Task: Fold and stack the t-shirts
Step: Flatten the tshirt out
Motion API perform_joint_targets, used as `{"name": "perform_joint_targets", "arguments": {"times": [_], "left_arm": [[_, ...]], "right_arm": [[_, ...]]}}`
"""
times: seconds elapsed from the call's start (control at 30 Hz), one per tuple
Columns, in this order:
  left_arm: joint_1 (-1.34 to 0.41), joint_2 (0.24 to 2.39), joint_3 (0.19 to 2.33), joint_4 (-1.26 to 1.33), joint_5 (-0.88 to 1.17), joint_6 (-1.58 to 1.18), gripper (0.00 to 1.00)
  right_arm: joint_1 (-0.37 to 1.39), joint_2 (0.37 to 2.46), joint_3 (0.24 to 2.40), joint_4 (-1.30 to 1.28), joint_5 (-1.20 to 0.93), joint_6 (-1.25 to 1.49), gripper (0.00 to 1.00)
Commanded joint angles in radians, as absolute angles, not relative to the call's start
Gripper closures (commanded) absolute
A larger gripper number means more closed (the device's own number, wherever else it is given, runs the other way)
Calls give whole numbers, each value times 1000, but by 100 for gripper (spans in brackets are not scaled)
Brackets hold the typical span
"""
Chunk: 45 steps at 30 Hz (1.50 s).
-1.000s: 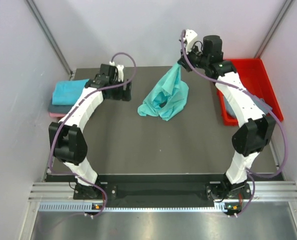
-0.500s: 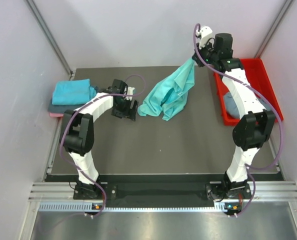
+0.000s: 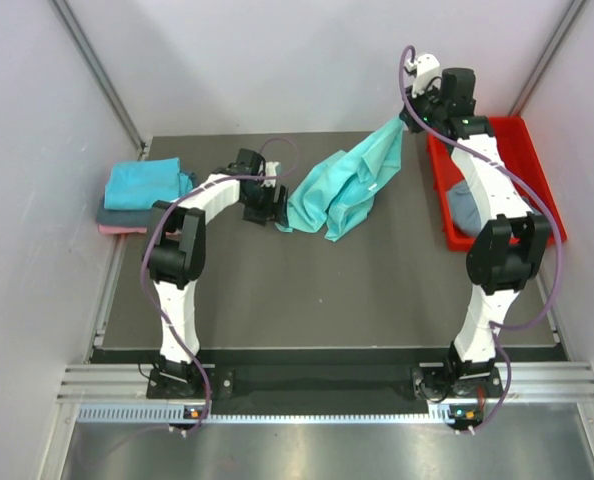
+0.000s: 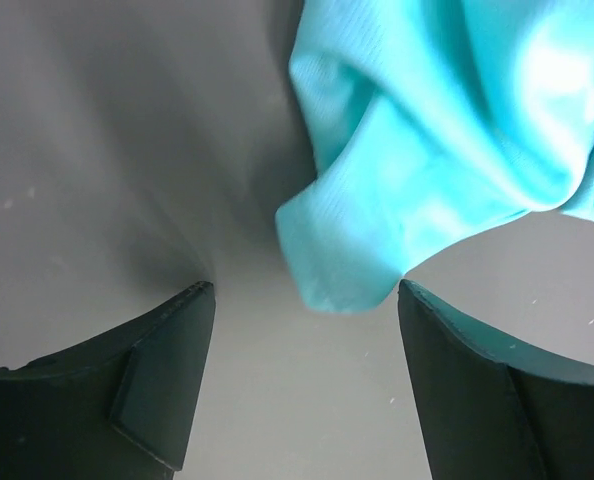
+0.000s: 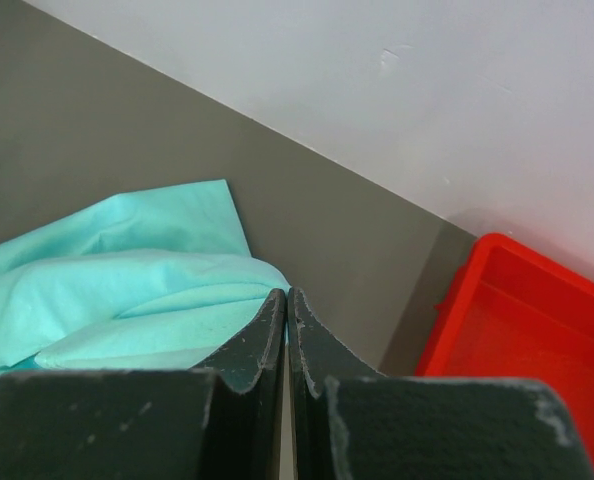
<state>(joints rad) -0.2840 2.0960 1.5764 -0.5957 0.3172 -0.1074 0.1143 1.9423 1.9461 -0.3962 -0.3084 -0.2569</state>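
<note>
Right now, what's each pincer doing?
Left pincer: open, at a low corner of the teal shirt.
Right pincer: shut on the teal shirt, holding one end up.

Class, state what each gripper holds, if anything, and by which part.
Right gripper pinches the teal t-shirt by its raised top corner. Left gripper is open, holding nothing.
</note>
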Motion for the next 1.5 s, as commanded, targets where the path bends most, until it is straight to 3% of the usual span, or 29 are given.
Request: {"name": "perform_joint_targets", "arguments": {"times": [0.0, 0.17, 0.47, 0.77, 0.9, 0.93, 0.97, 1.0, 1.27, 1.47], "left_arm": [[-291, 2120, 1621, -561, 379, -137, 22], [-295, 2128, 1615, -555, 409, -138, 36], [-295, 2105, 1594, -557, 422, -152, 40], [-301, 2134, 1625, -566, 456, -150, 58], [-301, 2117, 1603, -572, 459, -138, 72], [-301, 2112, 1605, -572, 457, -130, 79], [-301, 2111, 1608, -583, 451, -124, 94], [-299, 2102, 1614, -592, 443, -118, 98], [-249, 2026, 1893, -727, 351, 104, 100], [-250, 1965, 2184, -981, 443, 290, 100]], "right_arm": [[103, 1940, 2002, -342, -304, -242, 100], [100, 1942, 2005, -339, -299, -241, 100], [95, 1951, 2000, -330, -291, -233, 100], [91, 1962, 2011, -330, -288, -232, 100], [87, 1970, 2010, -324, -287, -229, 100], [87, 1970, 2010, -322, -285, -226, 100], [86, 1971, 2014, -322, -282, -224, 100], [87, 1971, 2016, -319, -279, -224, 100], [57, 1918, 2081, -319, -261, -219, 100], [51, 1763, 2063, -434, -394, -160, 100]]}}
